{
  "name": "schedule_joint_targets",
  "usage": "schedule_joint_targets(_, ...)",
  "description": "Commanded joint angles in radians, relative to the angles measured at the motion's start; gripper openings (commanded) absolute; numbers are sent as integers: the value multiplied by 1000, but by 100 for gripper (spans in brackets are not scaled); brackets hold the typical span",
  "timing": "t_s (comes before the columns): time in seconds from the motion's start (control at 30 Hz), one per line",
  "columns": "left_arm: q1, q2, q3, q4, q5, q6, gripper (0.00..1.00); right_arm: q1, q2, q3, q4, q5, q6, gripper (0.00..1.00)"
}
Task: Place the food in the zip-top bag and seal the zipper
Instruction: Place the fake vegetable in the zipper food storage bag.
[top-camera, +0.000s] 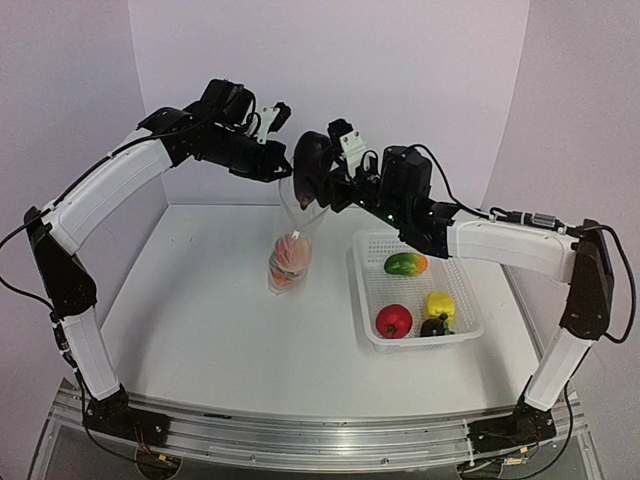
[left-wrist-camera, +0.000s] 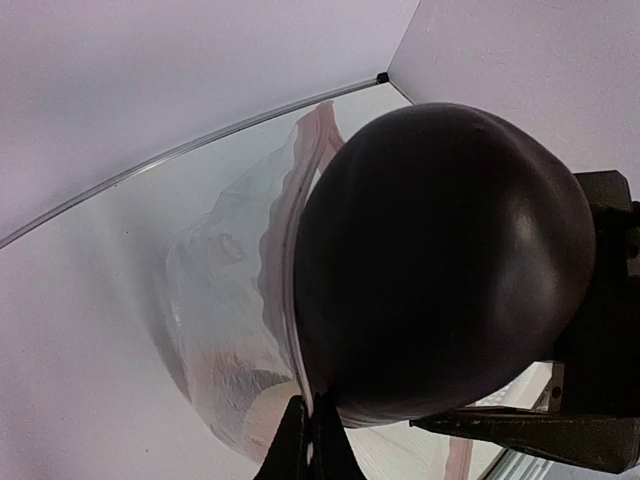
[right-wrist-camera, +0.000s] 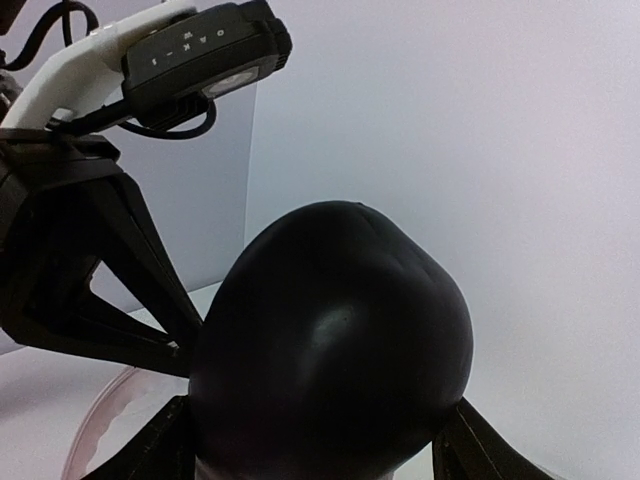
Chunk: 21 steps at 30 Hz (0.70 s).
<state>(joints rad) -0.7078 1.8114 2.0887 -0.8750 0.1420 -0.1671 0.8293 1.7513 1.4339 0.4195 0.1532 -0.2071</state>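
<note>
Left claw is pinched fully closed on the top edge of the bag, holding it up so it hangs down to the surface. In the left wrist view the fingertips are clamped right on the zipper, with the mouth gaping beside them. Right claw is spread fairly wide and clamped on the eggplant, a finger on either side of it in the right wrist view. The eggplant is in the air at the bag mouth, right beside the left claw and up against the zipper edge; most of it is outside the bag. Pink and orange food pieces sit at the bottom of the bag. The white basket, on the right and apart from both claws, holds a mango, pomegranate, yellow pepper and a dark mangosteen.
</note>
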Motion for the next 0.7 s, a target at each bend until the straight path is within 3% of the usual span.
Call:
schedule_joint_targets(0.0, 6, -13, 65, 33, 75, -36, 0, 14, 23, 33, 7, -7, 19, 0)
schedule_joint_targets(0.2, 27, -8, 75, 47, 109, -80, 0, 45, 44, 66, -212, 66, 5, 0)
schedule_joint_targets(0.27, 28, -7, 77, 50, 124, -83, 0, 51, 54, 90, -308, 99, 25, 11)
schedule_joint_targets(0.4, 28, -4, 73, 48, 132, -87, 0, 52, 54, 151, -471, 137, 86, 45)
schedule_joint_targets(0.57, 31, -6, 62, 45, 157, -97, 0, 52, 93, 378, -775, 221, 172, 88)
schedule_joint_targets(0.67, 41, -8, 57, 45, 171, -107, 0, 56, 130, 569, -963, 241, 248, 91)
